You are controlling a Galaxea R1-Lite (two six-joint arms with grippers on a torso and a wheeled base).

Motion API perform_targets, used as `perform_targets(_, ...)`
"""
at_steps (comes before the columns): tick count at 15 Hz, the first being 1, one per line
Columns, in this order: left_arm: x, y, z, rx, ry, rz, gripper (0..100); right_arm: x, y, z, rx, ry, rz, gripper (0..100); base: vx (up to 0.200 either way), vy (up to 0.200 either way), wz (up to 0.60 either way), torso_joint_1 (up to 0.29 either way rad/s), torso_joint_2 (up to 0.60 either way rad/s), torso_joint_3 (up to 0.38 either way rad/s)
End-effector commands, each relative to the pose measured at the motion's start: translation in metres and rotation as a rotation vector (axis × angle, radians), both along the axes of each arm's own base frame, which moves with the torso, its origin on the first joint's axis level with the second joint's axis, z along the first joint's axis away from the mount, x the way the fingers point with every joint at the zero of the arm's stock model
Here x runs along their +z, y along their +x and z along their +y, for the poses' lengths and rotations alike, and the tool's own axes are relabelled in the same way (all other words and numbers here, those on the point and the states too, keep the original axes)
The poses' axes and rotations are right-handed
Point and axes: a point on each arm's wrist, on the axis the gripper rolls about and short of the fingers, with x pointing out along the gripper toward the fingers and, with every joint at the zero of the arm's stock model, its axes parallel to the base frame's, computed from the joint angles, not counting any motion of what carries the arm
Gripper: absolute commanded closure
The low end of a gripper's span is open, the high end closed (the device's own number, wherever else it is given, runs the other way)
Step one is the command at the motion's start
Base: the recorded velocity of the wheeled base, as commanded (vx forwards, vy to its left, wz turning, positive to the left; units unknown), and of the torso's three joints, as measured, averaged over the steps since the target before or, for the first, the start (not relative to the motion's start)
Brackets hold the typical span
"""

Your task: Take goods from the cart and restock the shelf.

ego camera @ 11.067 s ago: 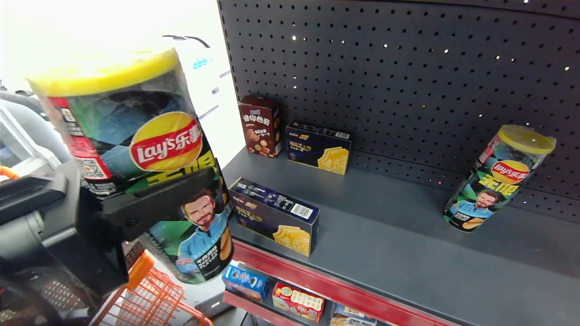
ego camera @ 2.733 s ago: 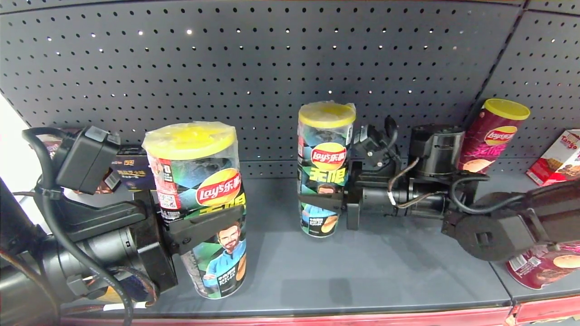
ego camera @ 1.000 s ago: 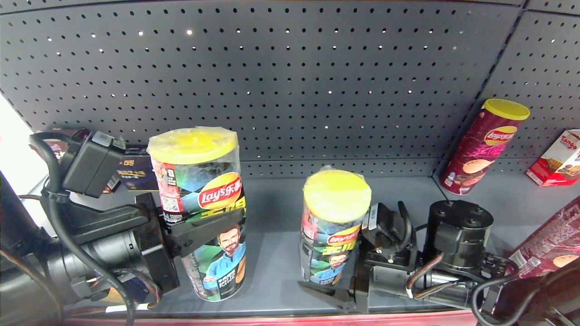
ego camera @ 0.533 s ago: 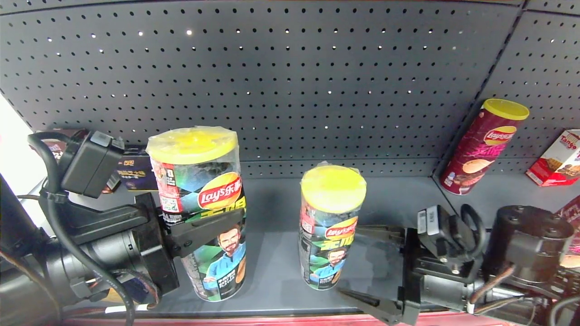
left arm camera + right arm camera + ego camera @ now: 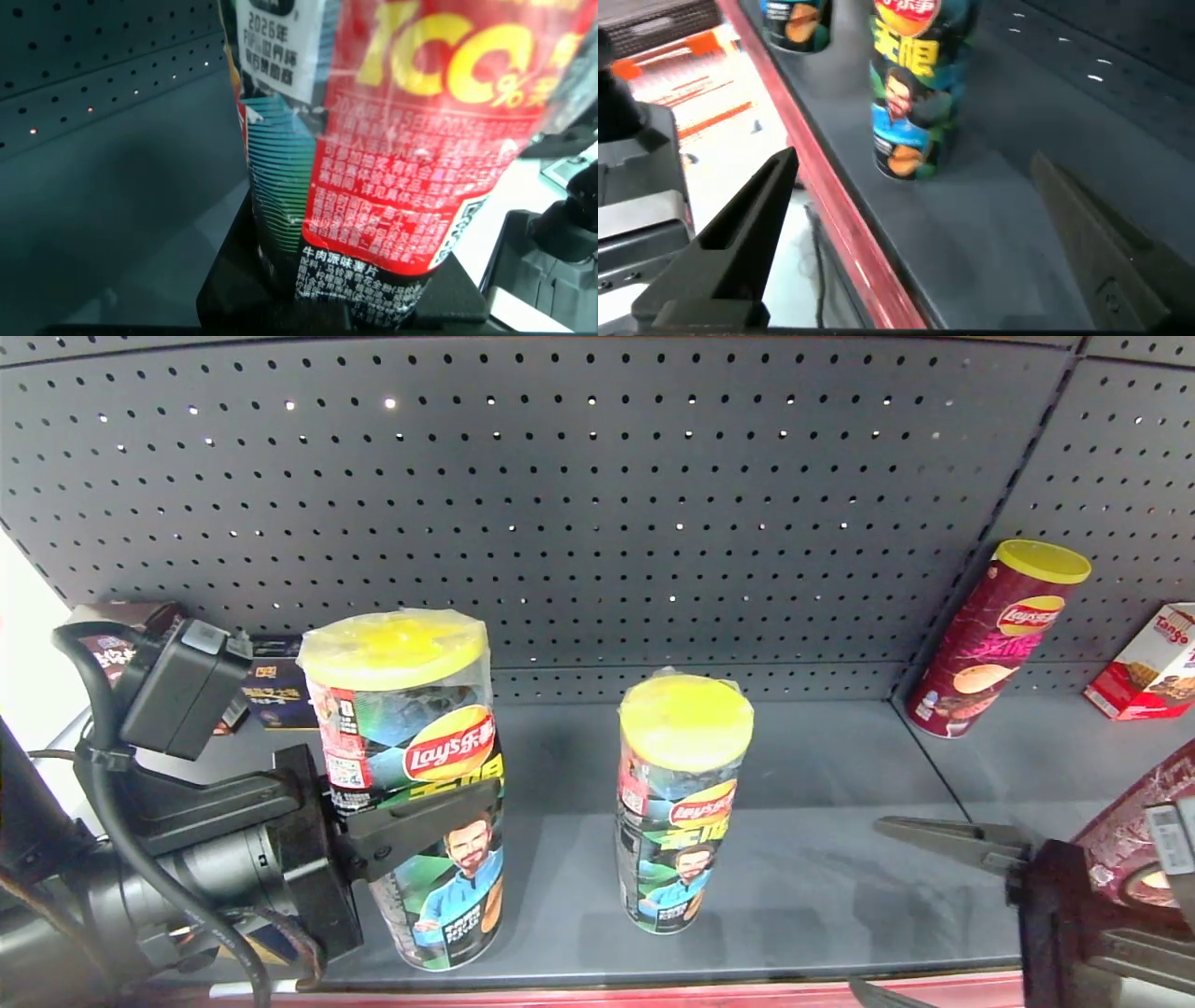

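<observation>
The shelf (image 5: 822, 877) was dark grey and flat. It had a red strip (image 5: 597, 995) along the front and a back wall (image 5: 597, 504) full of little holes. The middle chip can (image 5: 684, 803) stood straight up on it, with a yellow lid on top. The left chip can (image 5: 420, 784) was near the front edge, but I could not tell if it touched the shelf. A brown box (image 5: 103, 635) and a dark blue box (image 5: 271, 695) sat at the back left. A dark red can (image 5: 999, 635) stood by the wall on the right, with a red box (image 5: 1144, 663) beside it.
</observation>
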Motion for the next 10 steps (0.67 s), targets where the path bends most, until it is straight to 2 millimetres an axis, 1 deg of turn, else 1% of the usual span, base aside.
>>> perform_targets(1,0.001,-0.003,0.002,0.001,-0.004,-0.007,100,0.016,-0.043,-0.035,-0.112,0.061,-0.084,0,0.000,0.000,0.00,0.000,0.00,0.000)
perform_targets(2,0.001,-0.003,0.002,-0.001,-0.005,-0.008,100,0.013,-0.055,-0.044,-0.139,0.069,-0.085,0,0.000,0.000,0.00,0.000,0.00,0.000)
perform_targets(3,0.002,-0.003,0.002,0.001,-0.006,-0.011,100,0.011,-0.063,-0.050,-0.160,0.072,-0.086,0,0.000,0.000,0.00,0.000,0.00,0.000)
perform_targets(4,0.004,-0.003,0.002,0.001,-0.010,-0.017,100,0.005,-0.074,-0.058,-0.191,0.071,-0.083,0,0.000,0.000,0.00,0.000,0.00,0.000)
perform_targets(6,0.005,-0.002,0.001,-0.001,-0.010,-0.024,100,-0.016,-0.099,-0.078,-0.248,0.086,-0.044,0,0.000,0.000,0.00,0.000,0.00,0.000)
perform_targets(7,0.006,-0.002,0.001,-0.002,-0.011,-0.025,100,-0.025,-0.108,-0.084,-0.267,0.087,-0.029,0,0.000,0.000,0.00,0.000,0.00,0.000)
perform_targets(8,0.006,-0.002,0.001,-0.001,-0.010,-0.028,100,-0.030,-0.112,-0.087,-0.278,0.087,-0.024,0,0.000,0.000,0.00,0.000,0.00,0.000)
perform_targets(10,0.005,-0.002,0.001,-0.003,0.003,-0.040,100,-0.051,-0.125,-0.097,-0.323,0.085,-0.001,0,0.000,0.000,0.00,0.000,0.00,0.000)
